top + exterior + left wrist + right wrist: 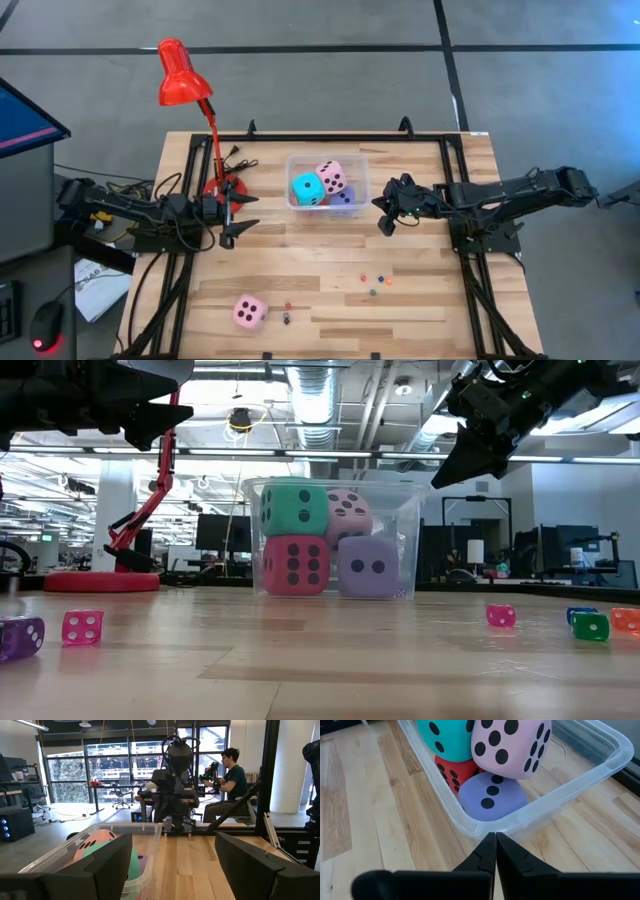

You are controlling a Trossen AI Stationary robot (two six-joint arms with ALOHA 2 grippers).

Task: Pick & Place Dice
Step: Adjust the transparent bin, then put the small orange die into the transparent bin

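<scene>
On the near part of the worktop (330, 290), toward seven o'clock from its middle, one pink die (249, 312) lies alone, well apart from both claws. Small dice are scattered on the near boards, the nearest just beside it; six show in the low view, among them a purple one (20, 637) and a green one (590, 626).

Farther back, a clear plastic bin (300, 160) holds four big dice: a red die (295, 565) and a lavender die (492, 796) below, a cyan die (307, 188) and a second pink die (332, 177) on top.

The right claw (386, 212) hangs just beside the bin at three o'clock, fingers pressed together and empty. The left claw (240, 213) hovers near the bin at nine o'clock, fingers spread wide, empty.

A red desk lamp (185, 75) stands behind the left arm.
</scene>
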